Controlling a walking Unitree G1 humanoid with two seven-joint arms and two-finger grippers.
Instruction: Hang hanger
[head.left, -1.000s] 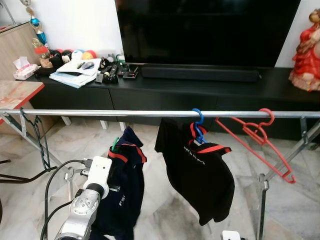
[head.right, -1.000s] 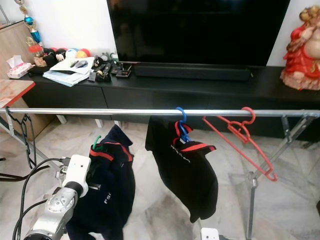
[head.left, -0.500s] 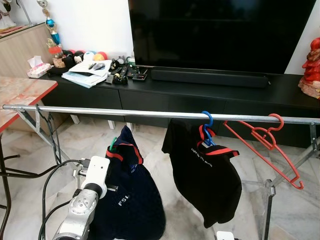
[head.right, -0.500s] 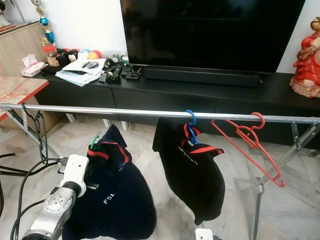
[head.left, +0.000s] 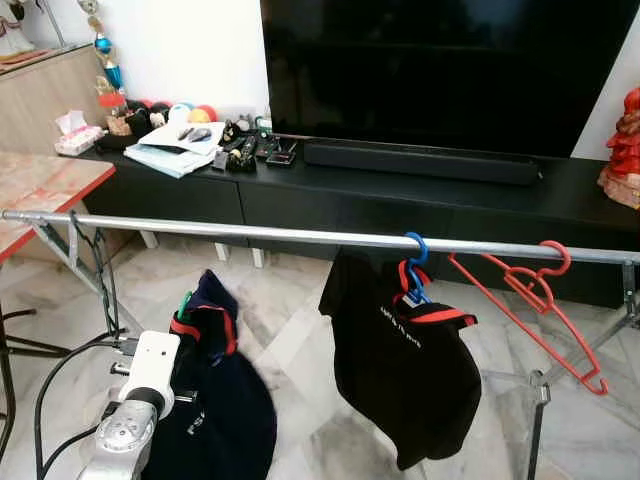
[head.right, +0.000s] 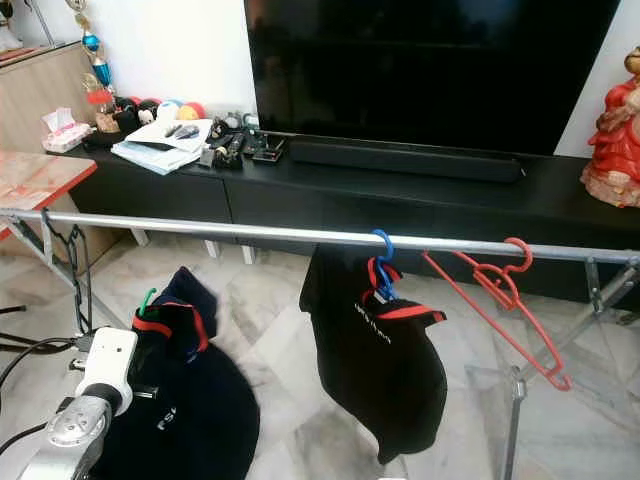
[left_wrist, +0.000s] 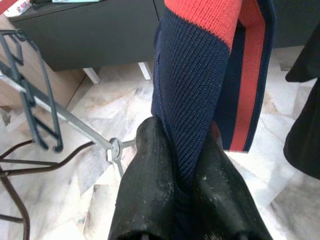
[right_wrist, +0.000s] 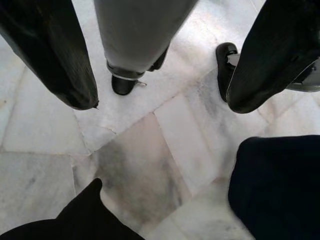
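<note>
A navy shirt with red trim hangs on a green hanger, below the steel rail and left of its middle. My left gripper is shut on the shirt's knit fabric, and its fingers pinch the cloth near the red collar. The left arm rises from the lower left. A black shirt hangs from the rail on a blue hanger. An empty red hanger hangs further right. My right gripper is open and points down at the floor.
Behind the rail stand a black TV cabinet and a big TV. The cabinet's left end holds papers and clutter. A red-topped table is at the left, and the rack's legs and cables are below it.
My left arm has moved left, taking the navy shirt with it. The camera has shifted a little. The hanging black shirt and red hanger stay on the rail.
</note>
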